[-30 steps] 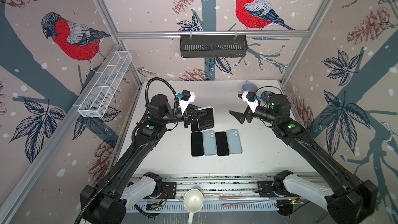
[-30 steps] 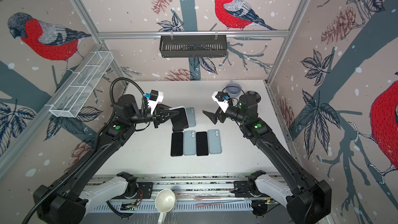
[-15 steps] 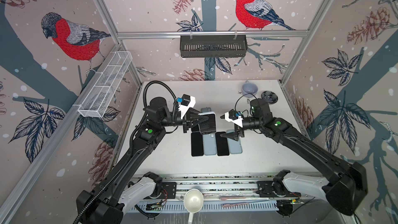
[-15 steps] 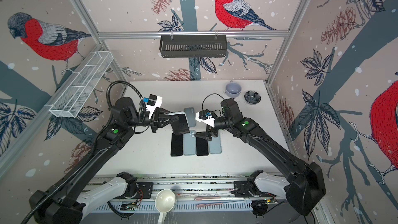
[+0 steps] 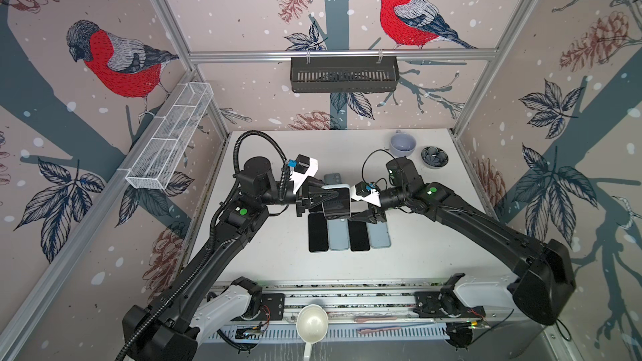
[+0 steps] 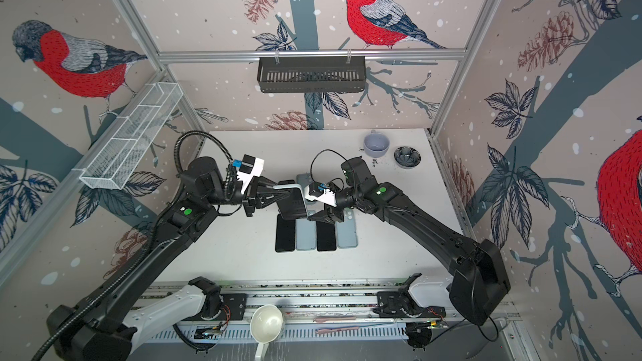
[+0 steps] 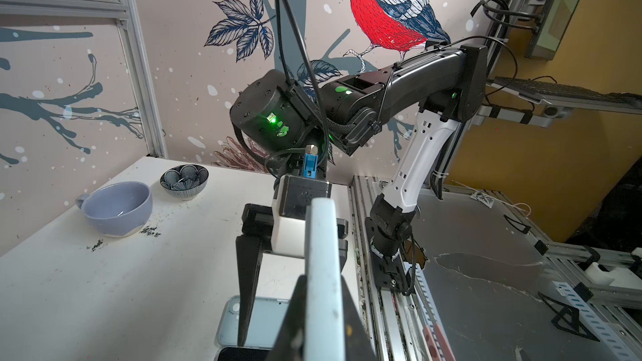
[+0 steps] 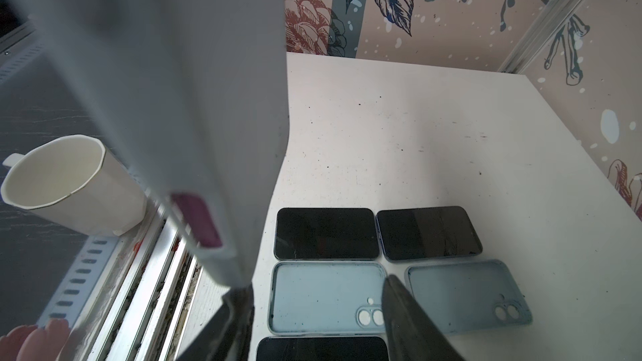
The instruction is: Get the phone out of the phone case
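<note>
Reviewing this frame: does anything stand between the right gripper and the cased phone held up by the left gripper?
Nothing visible does. The right gripper, jaws apart, sits right beside the cased phone, which the left gripper clamps above the table.

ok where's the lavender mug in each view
In both top views: lavender mug near the table's far right corner.
Left wrist: on the table by the wall.
Right wrist: not in it.
Shared landmark: the patterned bowl beside it.
</note>
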Controlling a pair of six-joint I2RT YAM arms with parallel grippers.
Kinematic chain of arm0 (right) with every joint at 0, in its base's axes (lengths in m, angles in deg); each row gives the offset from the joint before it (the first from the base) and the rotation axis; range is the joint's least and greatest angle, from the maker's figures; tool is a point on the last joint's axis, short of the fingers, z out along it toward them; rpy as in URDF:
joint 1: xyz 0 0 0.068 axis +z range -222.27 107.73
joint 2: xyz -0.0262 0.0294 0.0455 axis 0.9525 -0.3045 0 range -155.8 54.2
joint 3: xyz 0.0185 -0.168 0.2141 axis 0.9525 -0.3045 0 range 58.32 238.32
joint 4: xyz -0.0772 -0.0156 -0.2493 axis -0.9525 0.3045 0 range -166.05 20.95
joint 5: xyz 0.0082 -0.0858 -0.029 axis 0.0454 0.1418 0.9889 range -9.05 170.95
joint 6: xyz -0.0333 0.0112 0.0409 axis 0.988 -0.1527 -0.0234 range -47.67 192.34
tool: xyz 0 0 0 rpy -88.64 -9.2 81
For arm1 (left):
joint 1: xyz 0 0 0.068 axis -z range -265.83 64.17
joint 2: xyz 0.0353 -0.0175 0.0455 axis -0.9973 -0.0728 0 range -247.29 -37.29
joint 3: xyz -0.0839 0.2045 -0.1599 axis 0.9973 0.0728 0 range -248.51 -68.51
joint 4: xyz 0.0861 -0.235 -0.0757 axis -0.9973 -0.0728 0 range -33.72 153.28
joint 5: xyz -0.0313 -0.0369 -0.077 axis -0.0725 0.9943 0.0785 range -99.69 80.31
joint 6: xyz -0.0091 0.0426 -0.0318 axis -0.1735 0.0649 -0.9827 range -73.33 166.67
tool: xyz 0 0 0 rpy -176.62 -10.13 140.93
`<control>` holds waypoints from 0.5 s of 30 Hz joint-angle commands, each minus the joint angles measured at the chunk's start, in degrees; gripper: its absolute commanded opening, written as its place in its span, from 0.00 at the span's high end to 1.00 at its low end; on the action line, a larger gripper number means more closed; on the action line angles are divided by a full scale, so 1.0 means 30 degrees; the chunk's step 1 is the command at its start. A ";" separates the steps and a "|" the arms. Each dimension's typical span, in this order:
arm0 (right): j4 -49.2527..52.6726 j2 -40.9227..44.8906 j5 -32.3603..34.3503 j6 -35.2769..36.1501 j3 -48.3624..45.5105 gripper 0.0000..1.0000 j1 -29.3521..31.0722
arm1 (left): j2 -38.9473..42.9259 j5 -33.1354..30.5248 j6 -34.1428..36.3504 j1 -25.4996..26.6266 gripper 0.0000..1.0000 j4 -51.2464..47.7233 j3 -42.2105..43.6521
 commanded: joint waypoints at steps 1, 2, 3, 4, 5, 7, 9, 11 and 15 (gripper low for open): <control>0.0037 0.0001 -0.0667 0.0507 0.0206 0.41 0.0161 | -0.0017 0.0425 0.0439 0.0004 1.00 0.0393 -0.0257; 0.0033 0.0016 -0.0666 0.0536 0.0205 0.41 0.0187 | -0.0052 0.0440 0.0454 0.0004 1.00 0.0320 -0.0286; 0.0033 0.0009 -0.0663 0.0551 0.0205 0.41 0.0188 | -0.0082 0.0465 0.0469 0.0004 1.00 0.0318 -0.0289; 0.0104 0.0000 -0.0721 0.0607 0.0233 0.42 0.0188 | -0.0083 0.0441 0.0459 0.0004 1.00 0.0315 -0.0289; 0.0175 0.0009 -0.0725 0.0675 0.0234 0.42 0.0188 | -0.0083 0.0418 0.0493 0.0004 1.00 0.0267 -0.0289; 0.0277 0.0040 -0.0801 0.0696 0.0289 0.42 0.0188 | -0.0083 0.0352 0.0572 0.0004 1.00 0.0153 -0.0318; 0.0426 0.0073 -0.0955 0.0680 0.0351 0.42 0.0213 | -0.0113 0.0352 0.0543 0.0004 1.00 0.0135 -0.0318; 0.0486 0.0164 -0.1091 0.0687 0.0409 0.42 0.0246 | -0.0113 0.0323 0.0558 0.0004 1.00 0.0152 -0.0334; 0.0543 0.0277 -0.1187 0.0656 0.0344 0.42 0.0290 | -0.0141 0.0235 0.0584 0.0004 1.00 0.0139 -0.0318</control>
